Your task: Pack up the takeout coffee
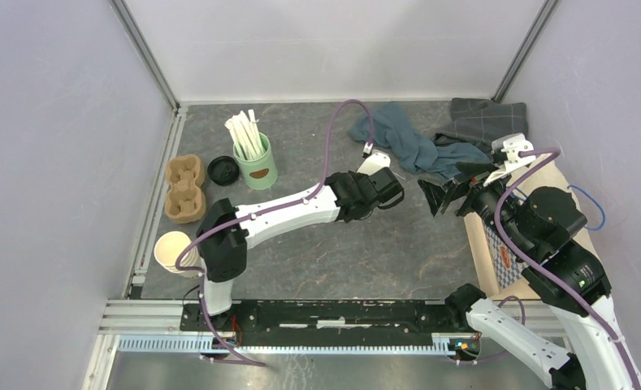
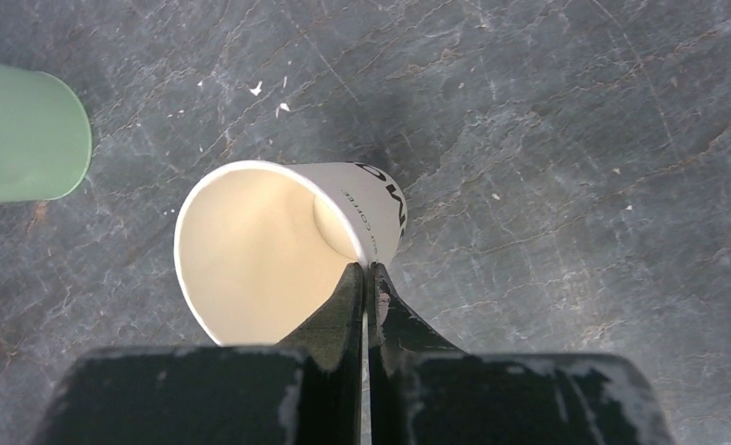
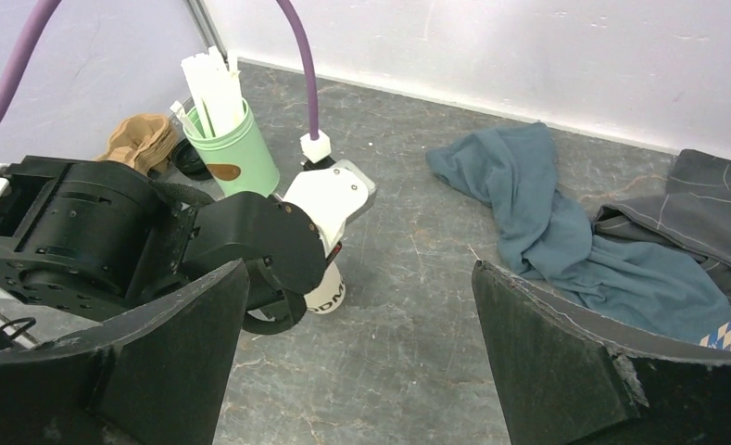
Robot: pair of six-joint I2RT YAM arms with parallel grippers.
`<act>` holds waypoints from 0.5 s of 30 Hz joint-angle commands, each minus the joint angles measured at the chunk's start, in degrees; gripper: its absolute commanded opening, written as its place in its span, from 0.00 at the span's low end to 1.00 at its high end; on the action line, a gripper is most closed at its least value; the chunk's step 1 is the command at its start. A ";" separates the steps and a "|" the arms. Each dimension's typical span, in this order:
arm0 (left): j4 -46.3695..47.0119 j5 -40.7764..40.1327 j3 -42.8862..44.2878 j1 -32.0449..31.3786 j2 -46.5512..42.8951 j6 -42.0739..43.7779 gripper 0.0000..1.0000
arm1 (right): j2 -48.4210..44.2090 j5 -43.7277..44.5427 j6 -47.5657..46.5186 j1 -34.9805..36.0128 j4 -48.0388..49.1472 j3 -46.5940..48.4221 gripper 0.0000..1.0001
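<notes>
- Takeout coffee cup (image 2: 250,250), white paper with black lettering on its side, sits right at the tip of the left gripper (image 2: 368,271), with its open mouth turned toward that wrist's camera.
- It carries no lid, and its pale inside looks bare.
- The left gripper's fingers (image 2: 347,306) are pinched together on the cup's wall near the rim, one inside the mouth and one outside.
- From the right wrist view the cup (image 3: 327,295) hangs low under the left gripper, close to the table (image 3: 417,371); I cannot tell whether its base touches.
- The right gripper (image 3: 357,269) faces the cup with its jaws spread wide and nothing between them, a short way apart from the left gripper.
- A black lid (image 1: 222,171) lies flat on the table well behind the left gripper, on the side away from the right gripper.
- Just beside the lid, nearer the left gripper, stands a mint-green mug (image 1: 257,166) full of white sticks.
- A brown pulp carrier (image 1: 184,188) lies beyond the lid, farther still from the gripper.
- Cream paper cups (image 1: 172,252) stand by the left arm's base.
- A blue cloth (image 1: 398,138) lies crumpled beyond both grippers, with a grey cloth (image 1: 487,114) touching it.
</notes>
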 commanded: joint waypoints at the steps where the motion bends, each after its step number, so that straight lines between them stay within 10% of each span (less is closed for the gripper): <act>1: -0.47 -0.15 4.05 -0.84 2.10 1.01 0.02 | -0.33 1.54 1.15 0.23 1.17 0.05 0.98; 15: -2.86 0.59 6.69 -1.75 5.59 0.85 0.09 | -0.58 1.95 0.42 0.21 0.65 -0.14 0.98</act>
